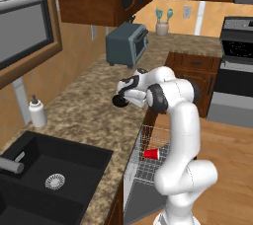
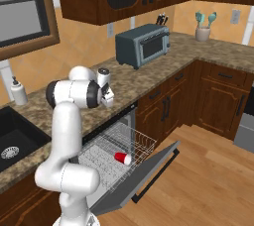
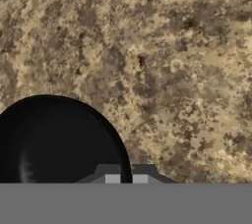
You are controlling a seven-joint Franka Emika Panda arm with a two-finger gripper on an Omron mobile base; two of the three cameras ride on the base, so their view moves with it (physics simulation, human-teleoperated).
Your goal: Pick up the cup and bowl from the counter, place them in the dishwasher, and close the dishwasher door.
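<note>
The fingers [image 3: 126, 178] pinch the right rim of the black bowl [image 3: 54, 139], the gap between them narrow, with the speckled worktop [image 3: 172, 61] beyond them. The red cup [image 2: 122, 158] already lies on its side in the dishwasher [image 2: 116, 153] rack, well below. Such an edge grip looks thin: in my judgement a fast swing toward the rack could tilt the bowl loose.

The counter [image 1: 84, 105] carries the black bowl [image 1: 118, 101] near its front edge, a soap bottle [image 1: 37, 112] by the sink [image 1: 44, 169], a toaster oven [image 1: 127, 45] toward the back, and a utensil jar [image 1: 162, 27] in the far corner.
</note>
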